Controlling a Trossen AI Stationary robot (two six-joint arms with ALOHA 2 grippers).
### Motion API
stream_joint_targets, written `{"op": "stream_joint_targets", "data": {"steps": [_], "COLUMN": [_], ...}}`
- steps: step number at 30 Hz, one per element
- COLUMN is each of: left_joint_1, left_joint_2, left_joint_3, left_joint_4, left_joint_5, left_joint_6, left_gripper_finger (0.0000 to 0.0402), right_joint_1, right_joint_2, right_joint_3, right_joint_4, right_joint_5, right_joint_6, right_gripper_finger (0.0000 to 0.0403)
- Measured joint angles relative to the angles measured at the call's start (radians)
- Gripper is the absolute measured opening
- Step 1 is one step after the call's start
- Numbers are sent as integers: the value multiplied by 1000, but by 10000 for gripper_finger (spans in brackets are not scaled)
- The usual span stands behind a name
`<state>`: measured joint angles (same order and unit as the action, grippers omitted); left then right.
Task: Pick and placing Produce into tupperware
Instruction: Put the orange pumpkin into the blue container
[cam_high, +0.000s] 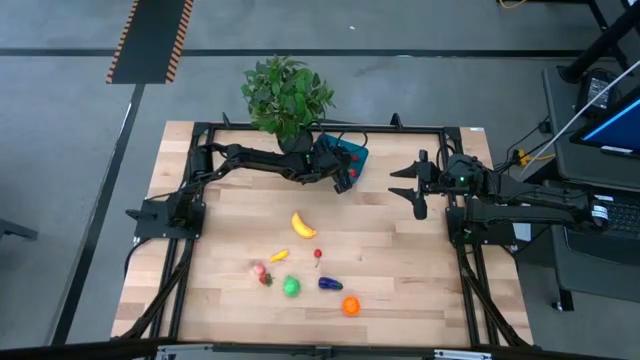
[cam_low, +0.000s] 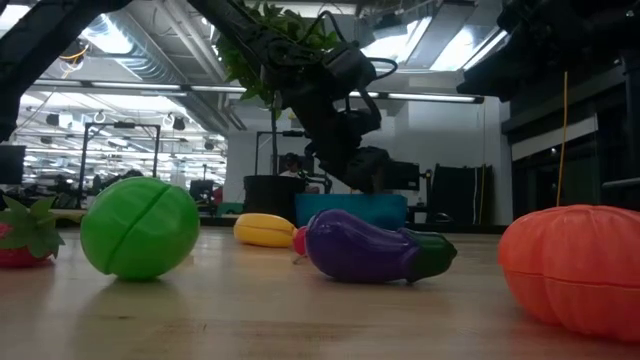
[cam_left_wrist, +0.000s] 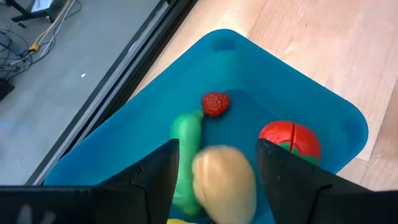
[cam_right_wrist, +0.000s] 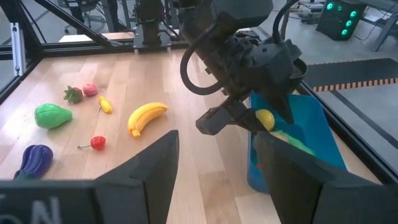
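The left hand (cam_high: 341, 176) reaches across the far side of the worktop (cam_high: 400, 270) and hangs over the teal tupperware (cam_high: 357, 156), which sits at the far edge just beside the potted plant (cam_high: 286, 95). From above, the arm covers the left part of the container, so only the right part shows. In the left wrist view the fingers (cam_left_wrist: 155, 180) are spread apart, with a tan piece (cam_left_wrist: 224, 183) between them, blurred, so whether they touch it cannot be told. Beside it in the tupperware (cam_left_wrist: 323, 112) lie a long green piece (cam_left_wrist: 185, 143), a small red berry (cam_left_wrist: 215, 103) and a red tomato-like piece (cam_left_wrist: 290, 139). The right wrist view also shows a yellow piece (cam_right_wrist: 265, 118) in the container, half hidden by the left hand.

The loose produce lies on the near half of the worktop, well apart from the left hand: a strawberry (cam_high: 262, 273) with a small pink piece touching it, a small yellow-orange piece (cam_high: 279, 256), a green pear (cam_high: 291, 287), a yellow banana (cam_high: 303, 225) nearest the container, a cherry (cam_high: 318, 254), a purple eggplant (cam_high: 330, 284) and an orange piece (cam_high: 350, 306). In the low view the orange piece is cut off by the frame edge and the strawberry is only partly seen.

The right hand (cam_high: 413, 185) waits over the right side of the worktop, well apart from the tupperware, its fingers (cam_right_wrist: 155, 162) spread and holding nothing.
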<state>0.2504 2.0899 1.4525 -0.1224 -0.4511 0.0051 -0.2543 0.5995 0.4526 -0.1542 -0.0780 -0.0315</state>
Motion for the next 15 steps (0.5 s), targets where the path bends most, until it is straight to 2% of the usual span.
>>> {"op": "stream_joint_targets", "data": {"steps": [15], "left_joint_1": [-27], "left_joint_2": [-8], "left_joint_3": [0], "left_joint_4": [1], "left_joint_5": [-3], "left_joint_6": [30], "left_gripper_finger": [196], "right_joint_1": [0], "right_joint_2": [0], "right_joint_3": [0], "right_joint_4": [-8], "right_joint_5": [0], "right_joint_6": [2], "right_gripper_finger": [217]}}
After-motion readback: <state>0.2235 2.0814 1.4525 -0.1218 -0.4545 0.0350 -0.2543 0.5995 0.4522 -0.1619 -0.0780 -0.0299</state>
